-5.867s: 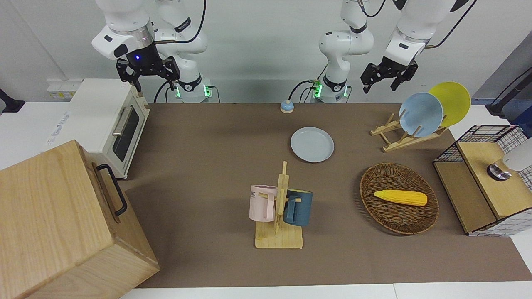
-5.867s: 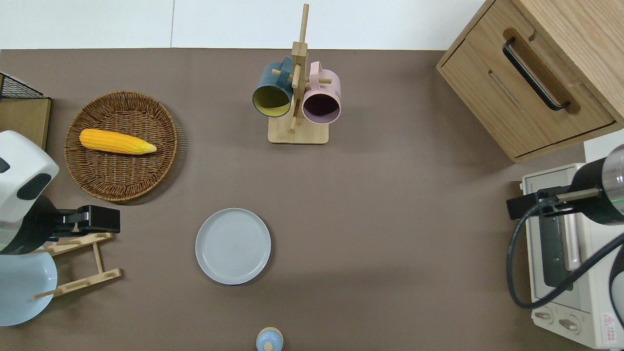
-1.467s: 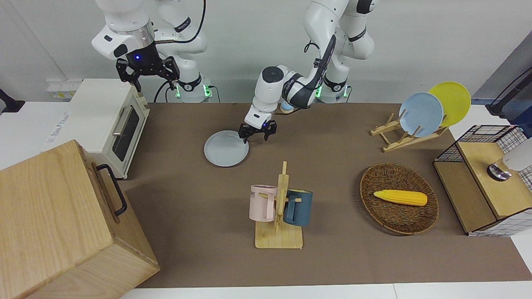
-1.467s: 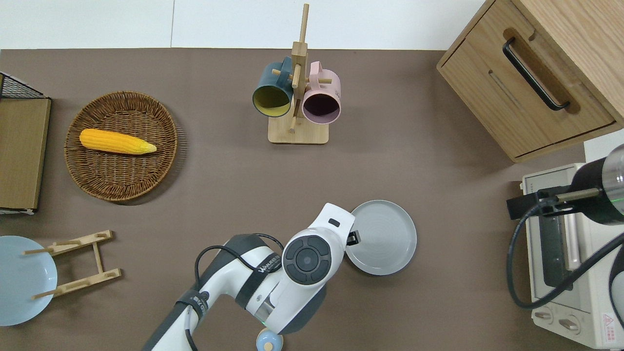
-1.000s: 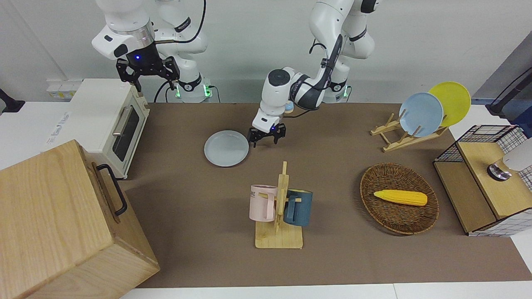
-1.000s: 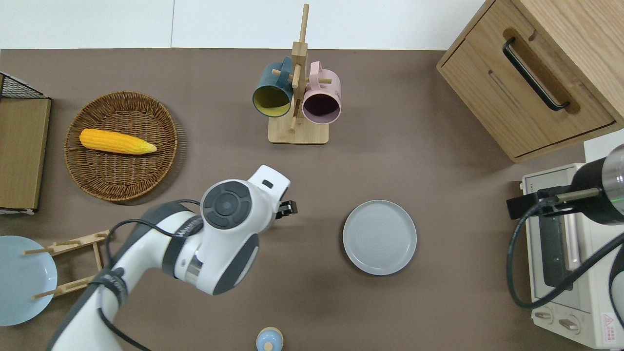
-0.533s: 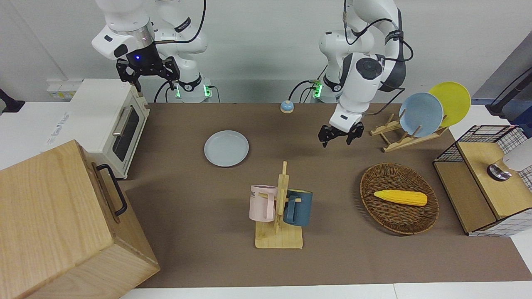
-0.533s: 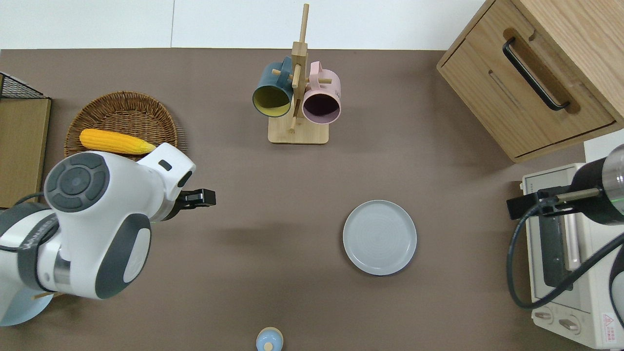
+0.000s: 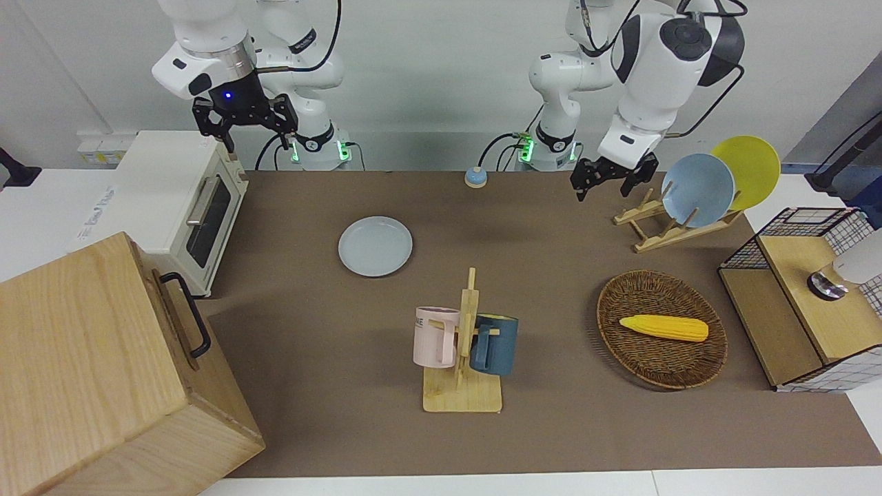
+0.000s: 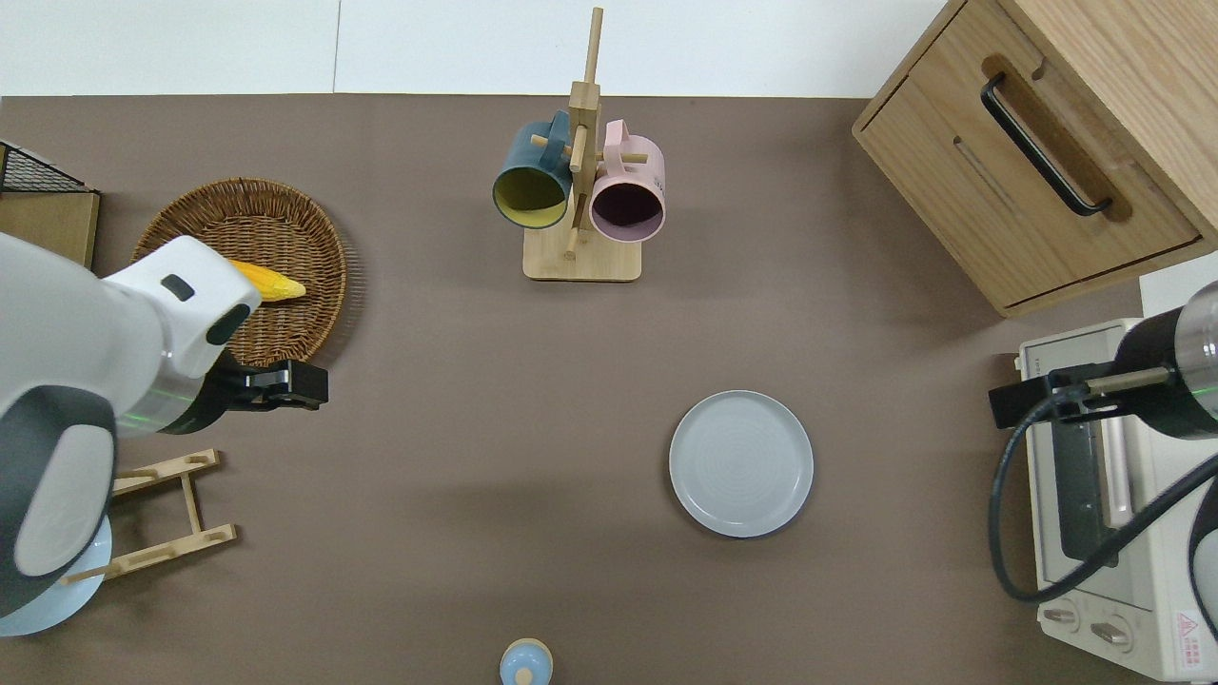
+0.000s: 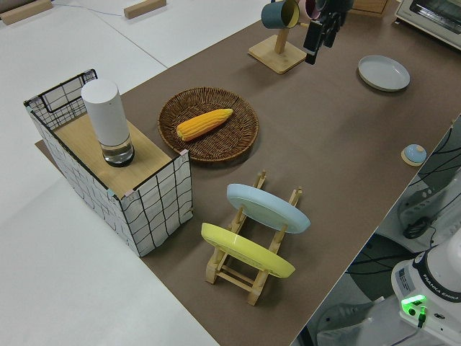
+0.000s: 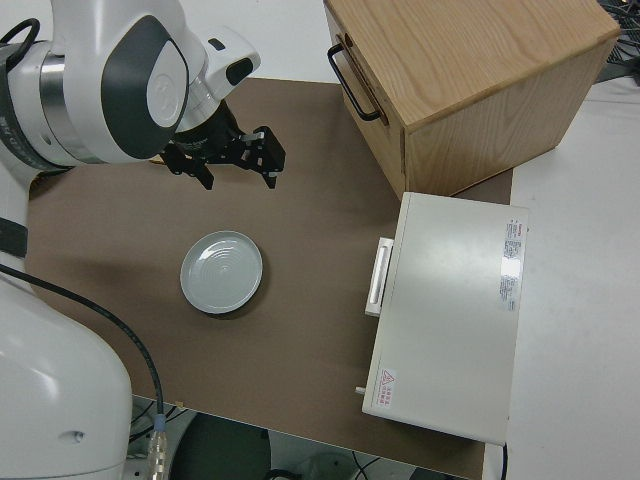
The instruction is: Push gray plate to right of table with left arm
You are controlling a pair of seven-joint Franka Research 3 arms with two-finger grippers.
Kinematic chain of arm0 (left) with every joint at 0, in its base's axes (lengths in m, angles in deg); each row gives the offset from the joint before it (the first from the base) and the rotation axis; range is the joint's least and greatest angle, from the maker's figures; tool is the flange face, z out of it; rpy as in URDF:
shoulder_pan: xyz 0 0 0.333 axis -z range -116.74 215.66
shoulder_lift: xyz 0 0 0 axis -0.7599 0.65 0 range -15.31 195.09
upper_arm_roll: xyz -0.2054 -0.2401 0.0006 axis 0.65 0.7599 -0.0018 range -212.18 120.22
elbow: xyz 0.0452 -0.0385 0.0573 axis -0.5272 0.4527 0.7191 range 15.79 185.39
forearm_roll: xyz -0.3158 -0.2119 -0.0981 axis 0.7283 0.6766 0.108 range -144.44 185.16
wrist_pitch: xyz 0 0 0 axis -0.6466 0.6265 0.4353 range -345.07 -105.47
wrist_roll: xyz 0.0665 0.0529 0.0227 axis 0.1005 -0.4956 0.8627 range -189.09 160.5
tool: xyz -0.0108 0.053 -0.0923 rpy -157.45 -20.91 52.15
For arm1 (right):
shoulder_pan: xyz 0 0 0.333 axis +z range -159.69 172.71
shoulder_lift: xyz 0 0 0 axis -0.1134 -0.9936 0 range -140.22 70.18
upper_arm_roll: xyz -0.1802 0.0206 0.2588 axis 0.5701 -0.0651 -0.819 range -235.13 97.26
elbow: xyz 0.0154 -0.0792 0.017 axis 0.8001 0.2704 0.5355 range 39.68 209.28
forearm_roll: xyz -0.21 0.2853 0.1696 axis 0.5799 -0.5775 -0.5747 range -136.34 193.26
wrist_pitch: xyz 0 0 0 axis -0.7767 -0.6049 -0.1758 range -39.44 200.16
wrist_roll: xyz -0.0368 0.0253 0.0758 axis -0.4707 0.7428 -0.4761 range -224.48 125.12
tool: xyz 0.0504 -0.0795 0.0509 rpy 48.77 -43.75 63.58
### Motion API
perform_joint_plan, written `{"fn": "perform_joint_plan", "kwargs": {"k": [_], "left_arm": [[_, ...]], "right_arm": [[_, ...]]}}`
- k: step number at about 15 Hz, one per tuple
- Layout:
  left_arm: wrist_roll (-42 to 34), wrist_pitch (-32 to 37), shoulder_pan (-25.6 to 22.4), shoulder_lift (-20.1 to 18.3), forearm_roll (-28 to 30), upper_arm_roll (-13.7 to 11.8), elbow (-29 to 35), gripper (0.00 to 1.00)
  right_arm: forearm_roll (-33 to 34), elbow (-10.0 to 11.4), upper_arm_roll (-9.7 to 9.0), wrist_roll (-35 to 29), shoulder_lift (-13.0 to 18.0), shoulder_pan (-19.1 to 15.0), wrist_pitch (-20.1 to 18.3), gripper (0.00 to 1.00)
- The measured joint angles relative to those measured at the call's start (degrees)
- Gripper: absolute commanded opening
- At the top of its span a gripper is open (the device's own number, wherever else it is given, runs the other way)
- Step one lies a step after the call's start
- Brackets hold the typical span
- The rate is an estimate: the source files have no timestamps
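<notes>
The gray plate lies flat on the brown table, toward the right arm's end and a little short of the toaster oven. It also shows in the overhead view and the right side view. My left gripper is open and empty, raised in the air well away from the plate. In the overhead view it hangs over bare matting between the wicker basket and the plate rack. My right arm is parked with its gripper open.
A mug rack with a pink and a dark blue mug stands mid-table. A wicker basket holds a corn cob. A wooden rack carries a sky-blue and a yellow plate. A pale wooden box, a wire crate and a small blue bell stand at the edges.
The left gripper slid the gray plate toward the right arm's end, then left it, rose and swung back to its own end. The plate has lain still for the last second.
</notes>
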Motion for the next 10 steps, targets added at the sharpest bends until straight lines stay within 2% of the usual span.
{"fn": "perform_joint_plan", "kwargs": {"k": [4,10], "left_arm": [[0.0,4.11,-0.36,-0.11,0.0,-0.55,-4.7,1.0],[0.0,4.23,-0.36,-0.13,0.0,-0.6,-5.37,1.0]], "right_arm": [[0.0,0.0,0.0,0.0,0.0,0.0,0.0,0.996],[0.0,0.0,0.0,0.0,0.0,0.0,0.0,0.996]]}}
